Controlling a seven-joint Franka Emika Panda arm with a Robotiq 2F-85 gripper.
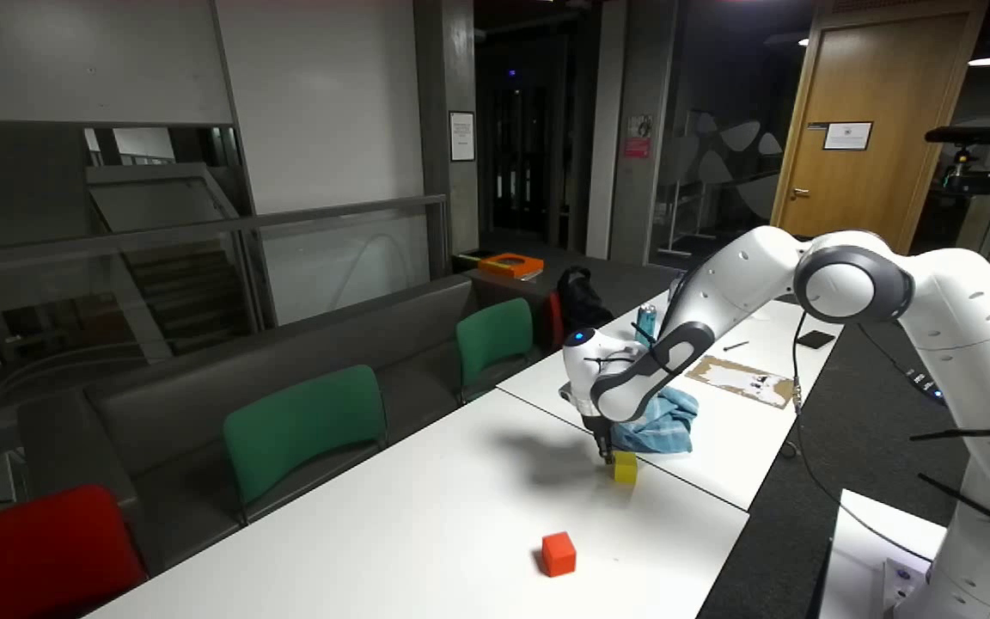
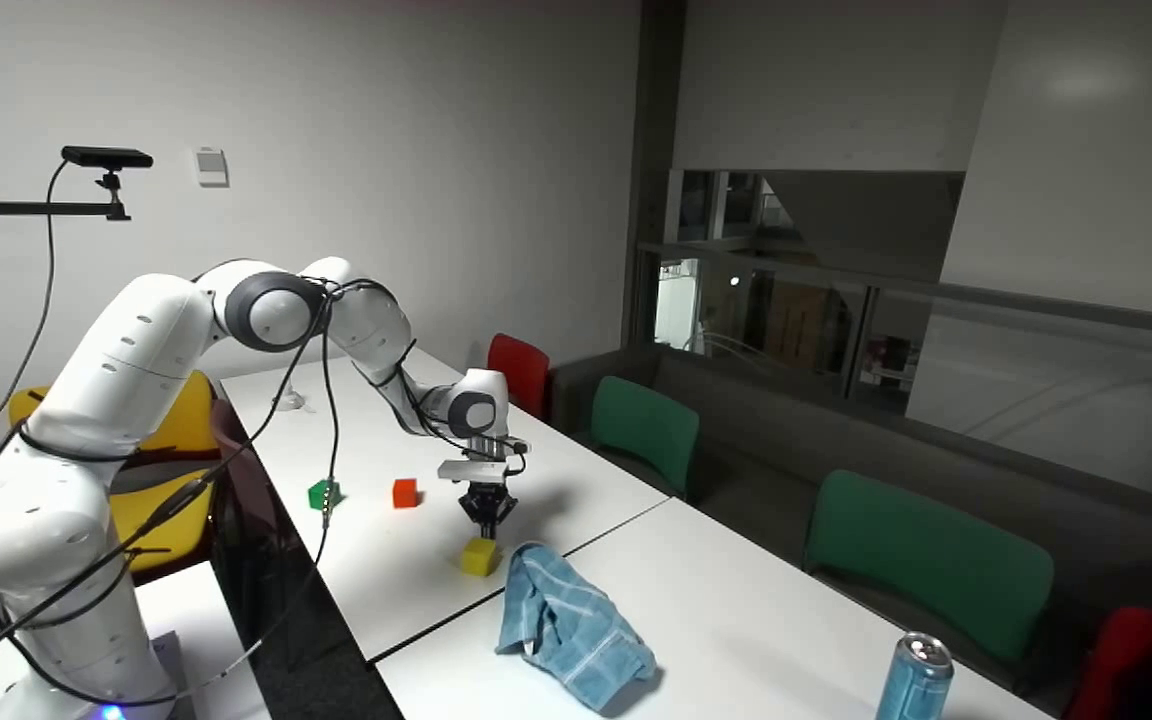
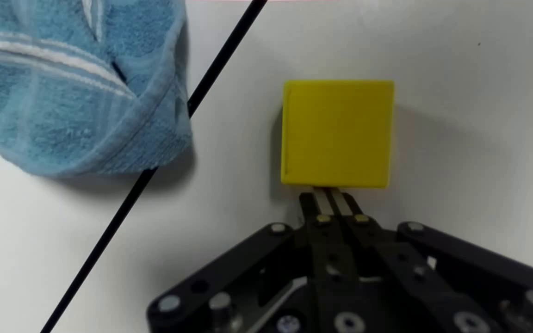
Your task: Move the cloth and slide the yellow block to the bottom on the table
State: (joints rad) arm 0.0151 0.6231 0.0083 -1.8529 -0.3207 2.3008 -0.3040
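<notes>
My arm [image 1: 744,268] is white with dark grey rings [image 1: 894,288] at the joints [image 1: 839,291]. A blue light [image 1: 579,337] shows just right of centre in an exterior view; black cables [image 2: 191,493] loop along the arm at left in an exterior view. Low in my wrist view, the hand [image 3: 328,189] is black, with silver screws [image 3: 169,303], two yellowish screws [image 3: 324,218] and pale strips [image 3: 323,203] on its fingers [image 3: 309,206].

Yellow block [image 3: 338,134] sits apart from crumpled cloth [image 2: 576,630]

Plain and cube-shaped, the block rests flat on the white table [image 1: 426,516], near the cloth. The cloth, blue with white stripes, lies bunched in folds.
</notes>
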